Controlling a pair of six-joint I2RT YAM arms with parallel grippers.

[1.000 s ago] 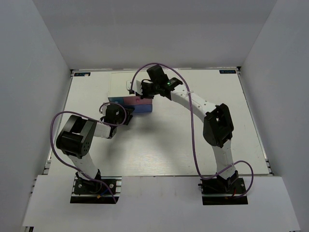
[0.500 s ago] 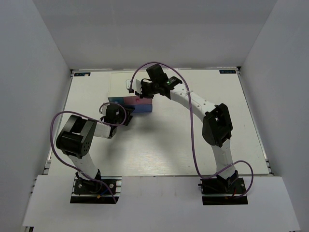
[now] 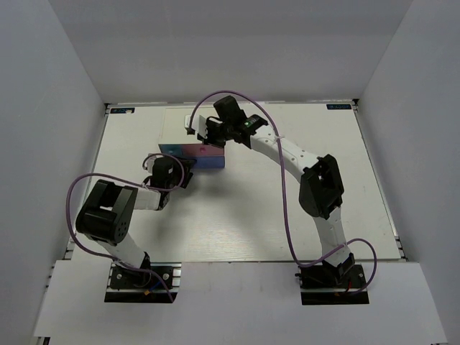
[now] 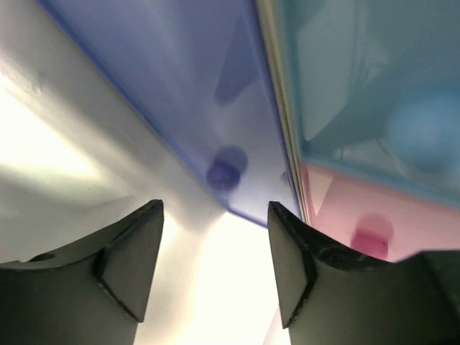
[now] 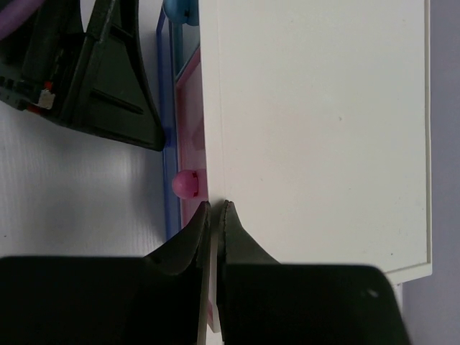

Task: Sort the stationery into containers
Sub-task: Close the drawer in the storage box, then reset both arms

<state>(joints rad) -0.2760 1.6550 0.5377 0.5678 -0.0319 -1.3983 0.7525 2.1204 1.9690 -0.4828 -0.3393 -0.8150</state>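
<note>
Where the white surface (image 3: 287, 208) spreads out under the overhead camera, the right arm (image 3: 323, 187) reaches up and leftward across it in a long arc, while the left arm (image 3: 108, 208) is folded tight with its forearm pointing away from the bases. Both end at the box (image 3: 178, 129), which stands on the far half of the surface, left of centre, with its white top up and its coloured fronts facing the arms. The wide blue-lavender drawer (image 4: 180, 79) runs along the bottom of the box. Above it, the light-blue drawer (image 4: 374, 79) and the pink drawer (image 4: 359, 208) sit side by side. The left tool (image 4: 214, 215) is low in front of the blue-lavender drawer with its fingers spread apart. The right tool (image 5: 215, 208) hangs over the front edge of the white top, its fingers pressed together with only a hairline gap; whether it touches the box I cannot tell. The lavender knob (image 4: 224, 172) lies just ahead of the left tool's gap, touched by neither finger. The pink knob (image 5: 185, 183) sits just beside the right tool's tips, and the light-blue knob (image 5: 176, 11) is further along the same front
</note>
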